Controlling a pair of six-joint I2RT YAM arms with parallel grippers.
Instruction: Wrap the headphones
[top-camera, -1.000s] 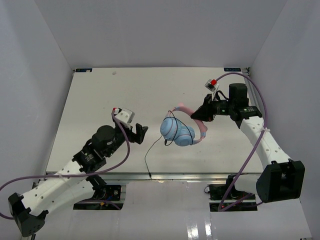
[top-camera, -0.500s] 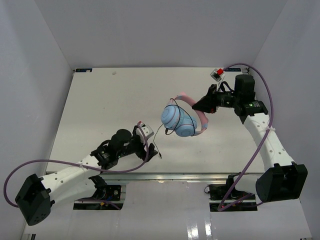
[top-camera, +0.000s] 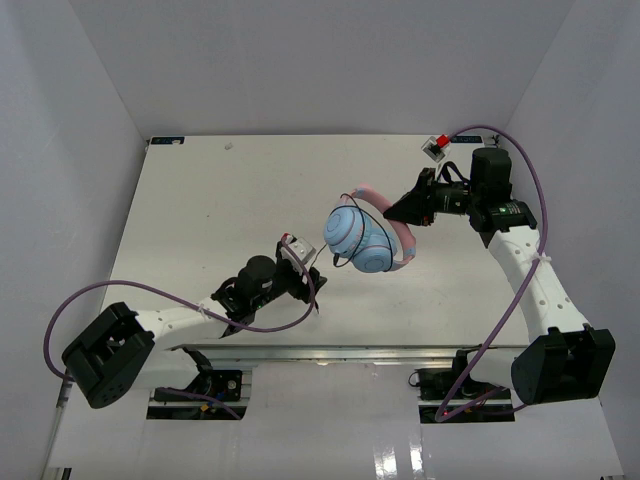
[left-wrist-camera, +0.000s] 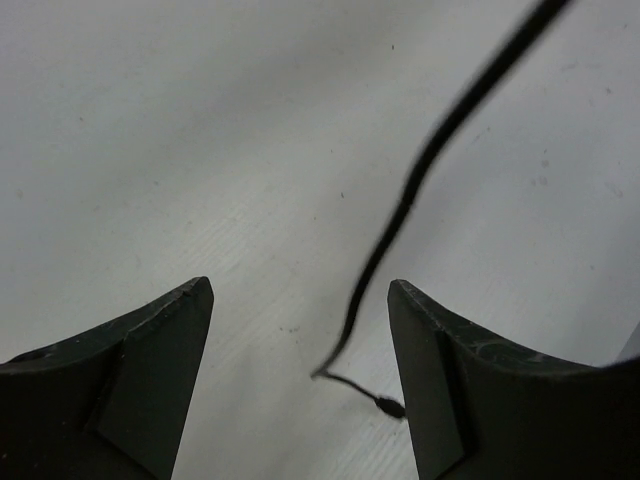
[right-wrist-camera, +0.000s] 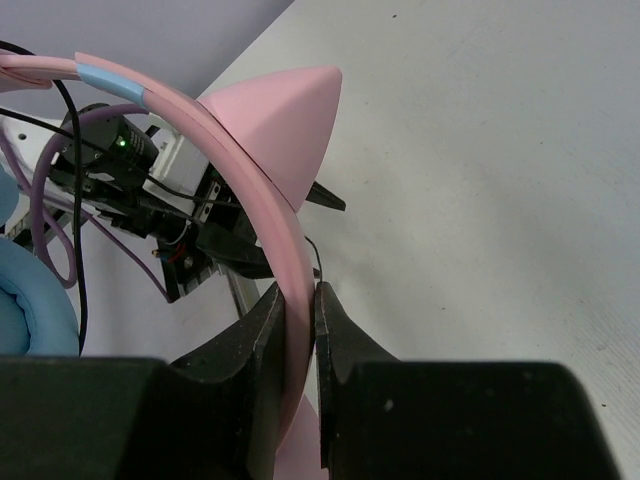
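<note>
Lower centre of the overhead view, the left tool (left-wrist-camera: 300, 295) hangs open over the tabletop (left-wrist-camera: 150, 120), jaws either side of the thin black cord (left-wrist-camera: 400, 215), probably to catch it for winding. Centre-right, the right tool (top-camera: 403, 211) clamps the pink headband (right-wrist-camera: 180, 110), apparently holding the headphones (top-camera: 358, 240) raised so the cord dangles.

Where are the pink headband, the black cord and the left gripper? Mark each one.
pink headband (right-wrist-camera: 275, 125): right wrist view, on its cat-ear point.
black cord (left-wrist-camera: 405, 200): left wrist view, midway along the visible strand.
left gripper (left-wrist-camera: 300, 290): left wrist view, midway between its open fingertips.
</note>
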